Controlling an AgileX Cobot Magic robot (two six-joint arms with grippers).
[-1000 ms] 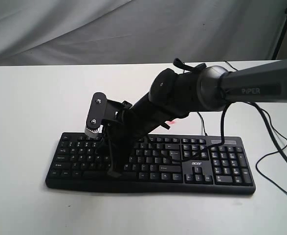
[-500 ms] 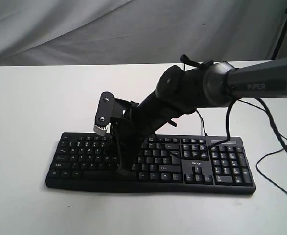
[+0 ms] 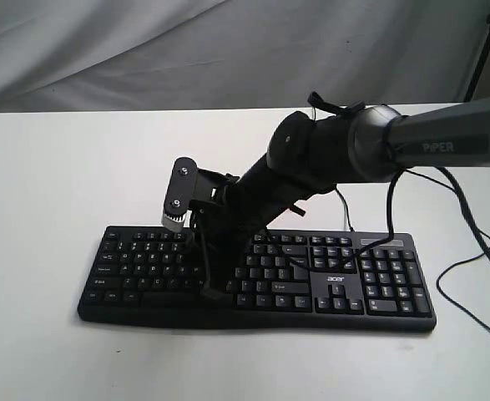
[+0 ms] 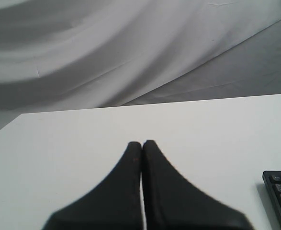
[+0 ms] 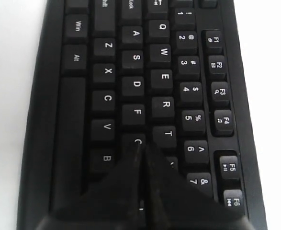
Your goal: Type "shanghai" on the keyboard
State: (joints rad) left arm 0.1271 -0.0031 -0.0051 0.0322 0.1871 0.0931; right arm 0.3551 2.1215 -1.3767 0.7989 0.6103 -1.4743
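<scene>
**Exterior view.** The keyboard [image 3: 378, 288] lay flat on the white desk [image 3: 44, 167], toward six o'clock of the desk's middle, with its number pad at the three-o'clock end. My right pincer [image 3: 213, 292] extended across from three o'clock. It stood tip-down on the letter block, about nine o'clock of the keyboard's centre.

**Right wrist view.** The two fingers were pressed together into one blunt point and gripped nothing. That point covered part of the G key [image 5: 137, 140]. Reading the legends upright, F [image 5: 137, 112] sat at nine o'clock of G and T [image 5: 168, 134] at eleven. I could not tell whether the key was depressed.

**Left wrist view.** My left pincer [image 4: 141, 144] was likewise together and empty, over bare desk. Only a corner of the keyboard was in sight.

**Step in hand.** I judged it to be the "g" of the word. To do it well:
- Hold the fingers together, so the point is narrower than one keycap.
- Centre the point on G, clear of F, H and the row at six o'clock.
- Press straight down, briefly.
- Lift fully before travelling to H at three o'clock.
</scene>
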